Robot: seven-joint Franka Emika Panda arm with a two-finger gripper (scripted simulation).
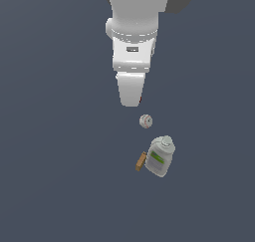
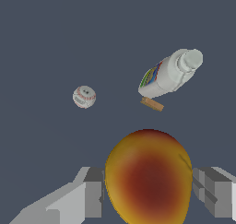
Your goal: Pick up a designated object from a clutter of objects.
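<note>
1. Gripper (image 2: 147, 191): seen in the wrist view with one grey finger (image 2: 90, 195) on each side of the orange ball. The near finger's pad sits at the ball's edge. A thin dark gap shows at the other finger, so firm contact on that side cannot be told. In the exterior view the fingertips are hidden behind the white arm (image 1: 132, 52).
2. Orange ball (image 2: 148, 177): orange-yellow with a dark red patch on its face. It sits between the gripper's fingers and fills the foreground of the wrist view. In the exterior view only a small reddish sliver (image 1: 141, 101) shows at the edge of the arm's lower end. Whether it rests on the surface or is off it cannot be told.
3. White ball (image 2: 84, 97): white with red stitching, alone on the surface (image 2: 46, 43), well apart from the gripper. In the exterior view it lies just below the arm's tip.
4. Jar (image 2: 169, 73): pale body, green label, grey cap, standing upright on the surface, beyond the white ball as seen from the arm.
5. Brown block (image 2: 152, 103): small, just beside the jar's labelled side; in the exterior view it is on the jar's left.
</note>
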